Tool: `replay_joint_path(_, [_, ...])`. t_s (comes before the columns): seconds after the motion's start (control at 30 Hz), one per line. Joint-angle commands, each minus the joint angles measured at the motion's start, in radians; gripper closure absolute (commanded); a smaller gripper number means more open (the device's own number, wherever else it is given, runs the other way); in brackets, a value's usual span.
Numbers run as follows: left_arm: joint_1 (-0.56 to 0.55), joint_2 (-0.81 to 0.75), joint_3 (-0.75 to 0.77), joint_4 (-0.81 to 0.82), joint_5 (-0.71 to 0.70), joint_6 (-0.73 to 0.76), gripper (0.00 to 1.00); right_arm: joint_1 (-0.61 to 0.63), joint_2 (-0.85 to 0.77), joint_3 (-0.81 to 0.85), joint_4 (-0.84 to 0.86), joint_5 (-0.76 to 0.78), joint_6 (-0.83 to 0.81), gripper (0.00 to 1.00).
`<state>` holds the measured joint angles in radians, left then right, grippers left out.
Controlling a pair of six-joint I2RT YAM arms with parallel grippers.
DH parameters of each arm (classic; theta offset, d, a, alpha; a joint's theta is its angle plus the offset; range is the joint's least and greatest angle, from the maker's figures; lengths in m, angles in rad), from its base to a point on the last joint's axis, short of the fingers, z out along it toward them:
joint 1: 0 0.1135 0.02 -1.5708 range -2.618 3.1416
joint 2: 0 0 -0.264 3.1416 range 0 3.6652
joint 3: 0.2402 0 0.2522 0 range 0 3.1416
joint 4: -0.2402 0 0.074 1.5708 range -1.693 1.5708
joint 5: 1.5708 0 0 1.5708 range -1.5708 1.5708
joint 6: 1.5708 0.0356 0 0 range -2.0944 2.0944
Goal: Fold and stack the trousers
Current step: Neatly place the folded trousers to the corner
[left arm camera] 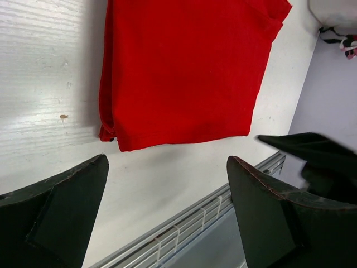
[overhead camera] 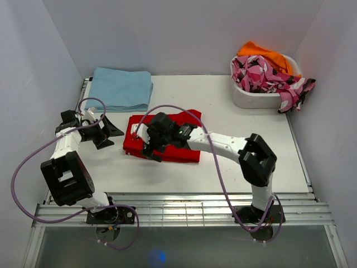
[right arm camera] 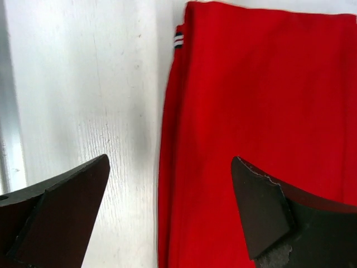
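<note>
Red soft-fabric trousers [overhead camera: 135, 144] lie folded at the frame's centre, while the left gripper [left arm camera: 167, 162] and right gripper [right arm camera: 170, 162] stand wide open, holding nothing; a grip on only the top layer could undo the fold during stacking.

Trousers [left arm camera: 184, 67]: matt red cloth with a smooth, fine weave and soft rolled edges; a small striped tab [right arm camera: 178, 40], woven, sits at upper centre of the right wrist view. Table [left arm camera: 39, 67]: matt white board with faint wood-like grain and a few scuffs; a ribbed bare-metal rail [overhead camera: 184, 212] runs along the bottom of the top view. Right gripper [right arm camera: 170, 167] fingers [right arm camera: 268, 218]: matt black plastic, edges chipped and rough.
</note>
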<state>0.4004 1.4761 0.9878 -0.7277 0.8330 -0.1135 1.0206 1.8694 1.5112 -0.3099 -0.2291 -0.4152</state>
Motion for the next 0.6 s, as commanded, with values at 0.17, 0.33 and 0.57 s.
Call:
replay_joint_path(0.17, [0.031, -0.034, -0.063, 0.040, -0.017, -0.132, 0.02, 0.101, 0.221, 0.037, 0.149, 0.351, -0.131, 0.04])
replay_joint_path(0.33, [0.032, -0.027, -0.090, 0.073, -0.011, -0.138, 0.02, 0.101, 0.267, 0.030, 0.183, 0.387, -0.128, 0.19])
replay_joint_path(0.57, [0.031, -0.013, -0.150, 0.165, -0.009, -0.198, 0.02, 0.099, 0.274, -0.005, 0.203, 0.355, -0.122, 0.92])
